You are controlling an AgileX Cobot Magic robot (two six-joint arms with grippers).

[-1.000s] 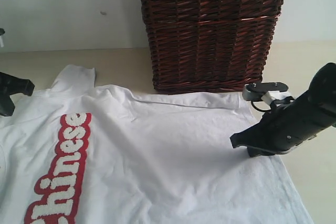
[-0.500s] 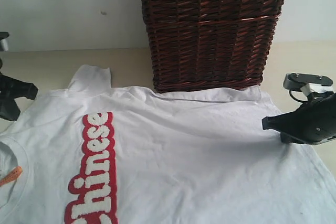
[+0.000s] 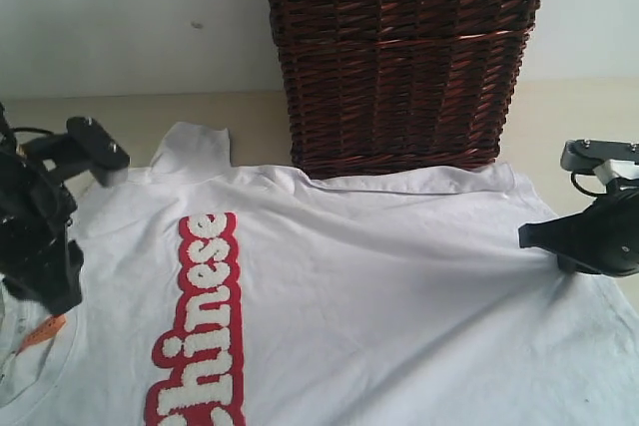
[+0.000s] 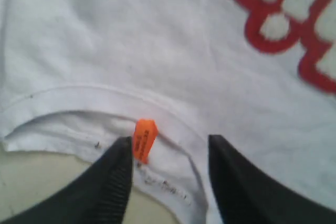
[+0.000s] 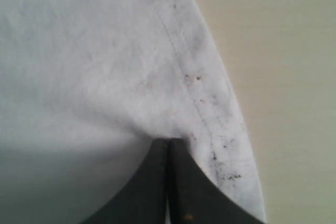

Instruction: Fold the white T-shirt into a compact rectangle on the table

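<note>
The white T-shirt [image 3: 379,276] lies spread on the table [image 3: 230,112], its red-outlined "Chinese" lettering [image 3: 195,326] running towards the near edge. My left gripper [image 3: 58,291] hovers open over the collar. In the left wrist view its fingers [image 4: 118,177] straddle the collar band, and the orange tag [image 4: 144,140] sits by one fingertip of the left gripper [image 4: 168,142]. My right gripper [image 3: 526,236] is shut on the shirt's stitched edge. The right wrist view shows the right gripper [image 5: 168,142] pinching a bunched fold of the T-shirt [image 5: 105,66].
A tall dark wicker basket [image 3: 399,57] stands at the back, touching the shirt's far edge. A white wall [image 3: 130,17] rises behind the table. Bare table [image 5: 283,51] shows beside the gripped edge. The orange tag [image 3: 42,331] peeks out at the left.
The shirt has slid to the right, its lettering moving towards the middle. My right gripper went right with the gripped edge. The left arm has swung in over the collar.
</note>
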